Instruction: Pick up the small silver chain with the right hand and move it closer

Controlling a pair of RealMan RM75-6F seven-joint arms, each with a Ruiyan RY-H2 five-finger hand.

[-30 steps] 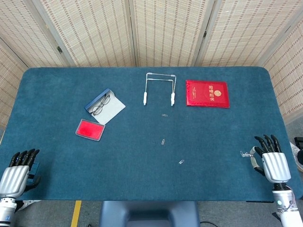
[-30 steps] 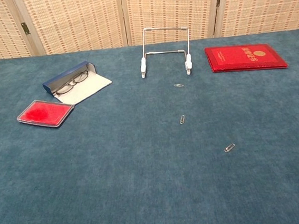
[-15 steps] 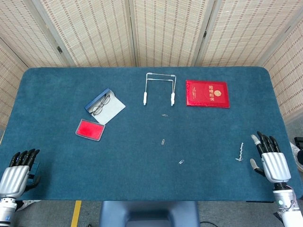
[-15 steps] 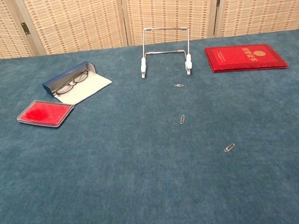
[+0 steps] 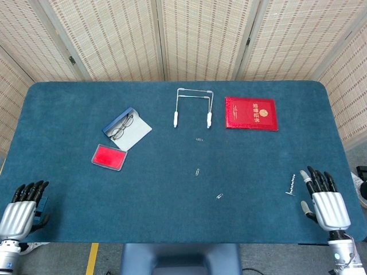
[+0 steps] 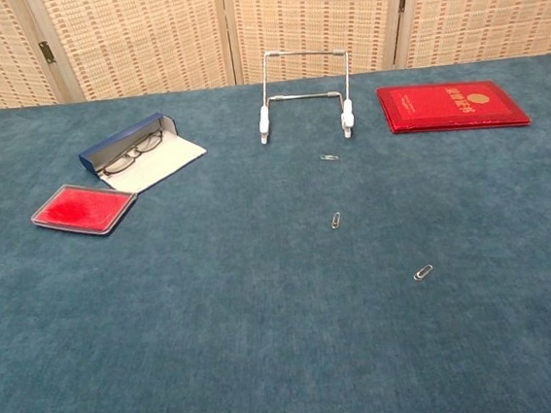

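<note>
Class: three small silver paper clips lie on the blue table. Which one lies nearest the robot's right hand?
The small silver paper clip at the near end of the row, closest to the table's front edge and to the right hand; the other two lie farther back.

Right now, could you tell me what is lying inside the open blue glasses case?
The open blue glasses case holds a pair of glasses with thin dark frames, lying along its rear edge. The pale lining is otherwise bare. Whatever lies beneath the glasses cannot be seen.
</note>
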